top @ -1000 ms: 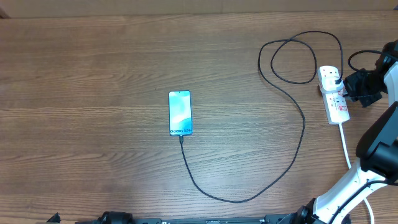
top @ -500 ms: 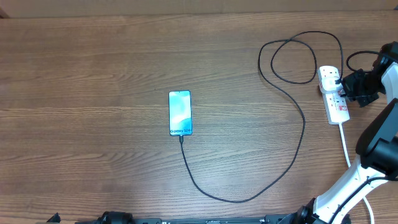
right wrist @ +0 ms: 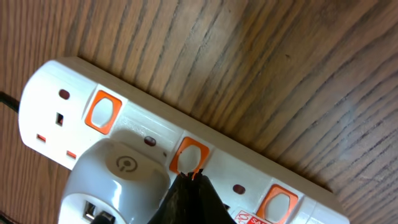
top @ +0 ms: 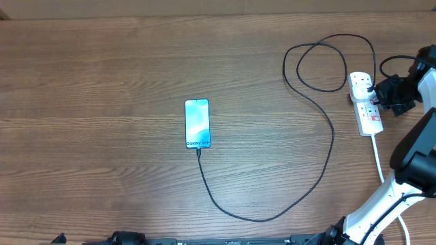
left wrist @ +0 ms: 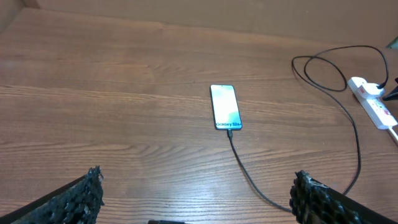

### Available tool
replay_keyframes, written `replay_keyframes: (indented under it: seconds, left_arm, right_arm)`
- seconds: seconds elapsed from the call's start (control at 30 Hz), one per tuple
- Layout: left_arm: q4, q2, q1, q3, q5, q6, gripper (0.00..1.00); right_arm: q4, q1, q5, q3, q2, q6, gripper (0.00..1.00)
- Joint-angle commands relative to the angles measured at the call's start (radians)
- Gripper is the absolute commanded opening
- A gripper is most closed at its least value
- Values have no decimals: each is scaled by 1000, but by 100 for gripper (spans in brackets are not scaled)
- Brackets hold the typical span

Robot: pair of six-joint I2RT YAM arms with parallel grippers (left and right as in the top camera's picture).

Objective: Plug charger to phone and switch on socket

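The phone (top: 197, 123) lies flat mid-table, screen lit, and also shows in the left wrist view (left wrist: 225, 116). The black charger cable (top: 320, 116) runs from the phone's bottom edge in a long curve and a loop to a white plug adapter (right wrist: 118, 180) seated in the white socket strip (top: 364, 102). My right gripper (right wrist: 189, 176) is shut, its fingertips touching the middle orange-framed switch (right wrist: 189, 155) of the socket strip (right wrist: 236, 171). My left gripper (left wrist: 196, 196) is open and empty, high over the near table edge, well short of the phone.
The strip's thick white cord (top: 378, 160) runs toward the near right edge beside my right arm's base. Two more orange-framed switches (right wrist: 102, 112) flank the middle one. A wall edge runs along the table's far side.
My right gripper has barely moved at the socket strip. Phone, cable and left arm have not moved.
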Motion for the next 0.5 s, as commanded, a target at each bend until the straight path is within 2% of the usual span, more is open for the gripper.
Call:
replay_keyframes:
  seconds: [0.0, 0.47]
  left_arm:
    - [-1, -10, 8, 2, -10, -10, 100]
    - [-1, -10, 8, 2, -10, -10, 100]
  right_arm:
    - [14, 1, -6, 31, 12, 22, 4]
    - [9, 3, -6, 29, 13, 22, 4]
